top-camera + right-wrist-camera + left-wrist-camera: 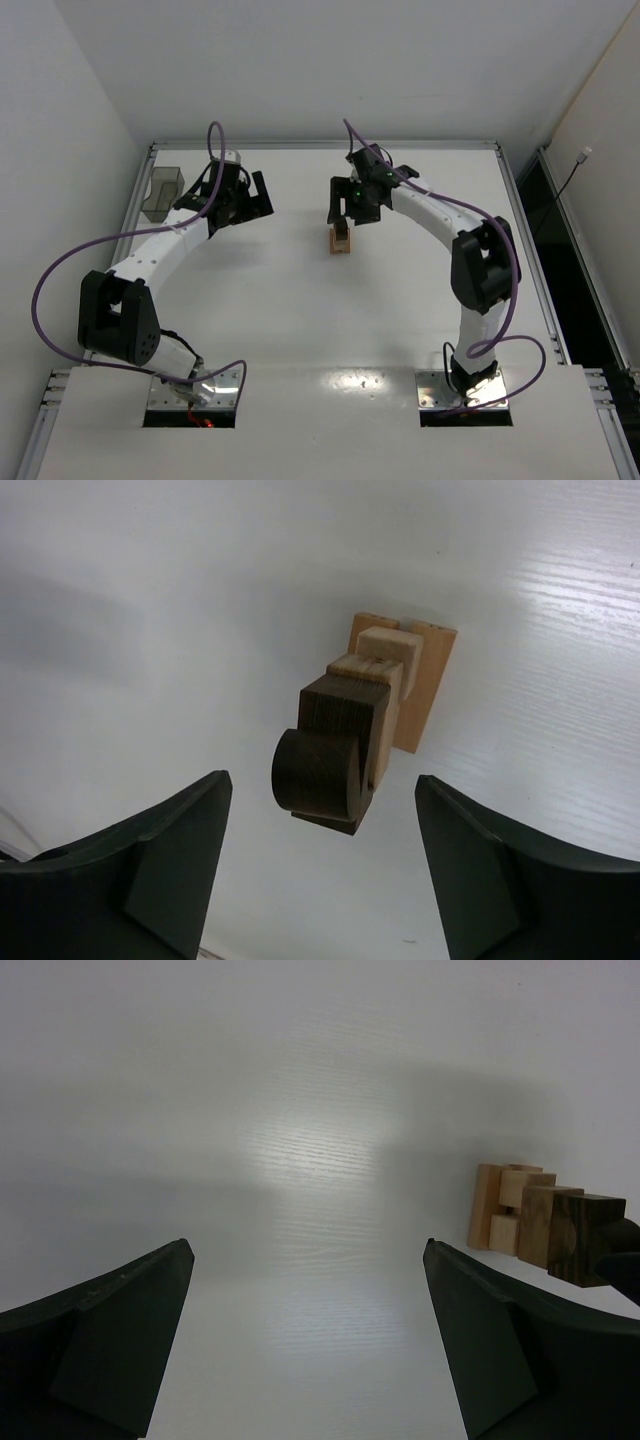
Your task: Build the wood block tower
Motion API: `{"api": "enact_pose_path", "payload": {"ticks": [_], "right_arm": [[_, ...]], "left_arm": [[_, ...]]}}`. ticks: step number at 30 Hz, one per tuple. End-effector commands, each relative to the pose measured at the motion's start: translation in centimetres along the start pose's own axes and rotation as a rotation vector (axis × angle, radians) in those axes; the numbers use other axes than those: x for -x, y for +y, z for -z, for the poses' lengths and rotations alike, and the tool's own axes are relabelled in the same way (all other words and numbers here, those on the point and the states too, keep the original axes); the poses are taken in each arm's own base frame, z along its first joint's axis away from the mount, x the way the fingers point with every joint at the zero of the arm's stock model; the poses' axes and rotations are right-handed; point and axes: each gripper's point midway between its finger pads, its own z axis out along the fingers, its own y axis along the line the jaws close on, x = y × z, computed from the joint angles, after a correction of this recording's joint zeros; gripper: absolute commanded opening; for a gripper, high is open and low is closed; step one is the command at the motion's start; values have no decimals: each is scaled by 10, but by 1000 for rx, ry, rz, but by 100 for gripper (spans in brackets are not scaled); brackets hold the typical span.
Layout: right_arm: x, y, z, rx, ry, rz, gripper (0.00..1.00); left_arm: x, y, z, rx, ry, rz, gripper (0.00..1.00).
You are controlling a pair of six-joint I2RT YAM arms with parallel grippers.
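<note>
Starting at the far left, a translucent grey bin (160,192) sits by the table's (300,330) left rail, toward the back. Just to its right hangs the left gripper (308,1255), and what a wide stance: its two dark fingers (110,1330) are spread fully apart, with nothing but bare white tabletop between them. Nothing is held on that side.

Moving across to the middle, a little right of centre and toward the back, stands the wood block tower (365,720). It is a narrow stack, with light tan pieces at the bottom and a dark brown block with a rounded face on top. From the left wrist camera it shows at the right edge of the view, well clear of that arm.

Right over the tower sits the right gripper (322,778). Its jaws are apart, one finger on each side of the dark top block, with a visible gap on both sides. It touches nothing and grips nothing.
</note>
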Motion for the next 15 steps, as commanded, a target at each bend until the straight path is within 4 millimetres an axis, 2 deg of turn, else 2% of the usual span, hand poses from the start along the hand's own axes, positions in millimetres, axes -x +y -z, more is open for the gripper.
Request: {"api": "enact_pose_path", "payload": {"ticks": [1,3,4,5,7,10,11,12,13,14,15], "right_arm": [[22,15,17,51,-106,46,73],[30,18,30,64,-153,91,78],[31,18,35,70,-174,111,78],[41,19,55,60,-237,155,80],[43,14,70,33,-279,215,80],[46,-11,102,-50,-356,327,81],[40,-34,104,-125,-348,383,82],[41,-40,124,-148,-388,417,82],[42,-52,133,-201,-412,451,84],[32,-70,134,-259,-388,514,85],[33,-82,150,-300,-415,529,85]], "left_arm": [[7,-7,-1,-21,-20,1,100],[3,-7,1,-29,-14,1,100],[7,-9,4,-39,-31,3,100],[4,-9,5,-51,-26,-7,100],[-1,-11,8,-78,-12,-30,100],[-9,-7,9,-82,0,-71,100],[-11,-5,9,-78,7,-103,100],[-13,2,7,-46,13,-123,100],[-12,5,6,-33,7,-141,100],[-16,12,5,-10,18,-173,100],[-18,19,4,20,18,-187,100]]}}
